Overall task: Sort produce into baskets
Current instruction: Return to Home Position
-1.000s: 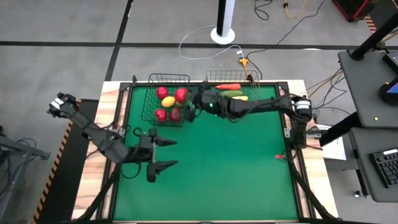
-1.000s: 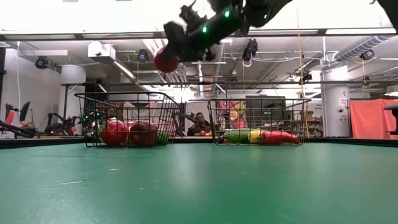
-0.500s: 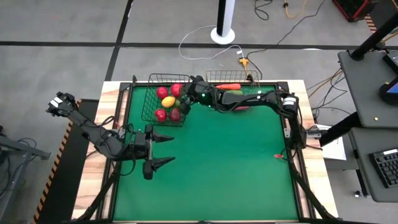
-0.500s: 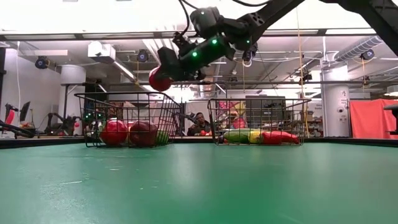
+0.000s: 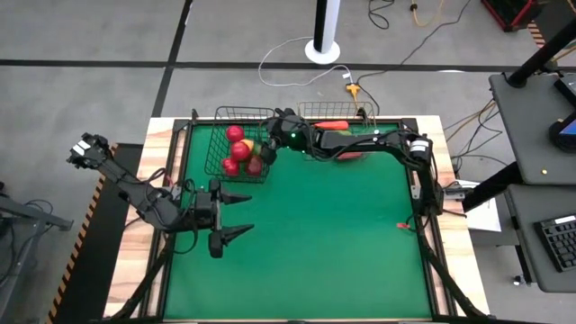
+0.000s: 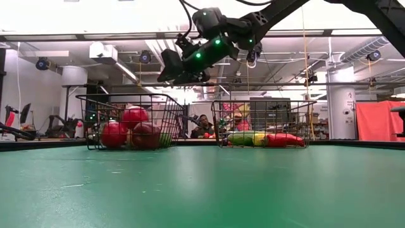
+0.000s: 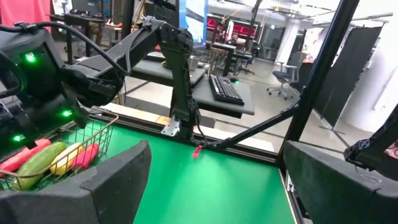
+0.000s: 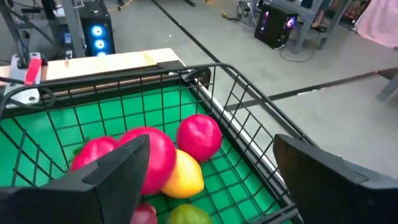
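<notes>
Tally, black basket (image 5: 243, 110): 4 red fruits (image 8: 199, 138), 1 yellow fruit (image 8: 184, 177) | left jaws, right jaws: wide open, empty

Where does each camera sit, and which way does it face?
High view: overhead, straight down on the green table; both arms, left gripper open at its left.
Low view: table height, level toward the room; right gripper above the black wire-mesh basket.
Left wrist view: across the table to the silvery wire-mesh basket; own fingers.
Right wrist view: down into the black basket; own open fingers.
Shared: low and right wrist views show its round red fruits.
</notes>
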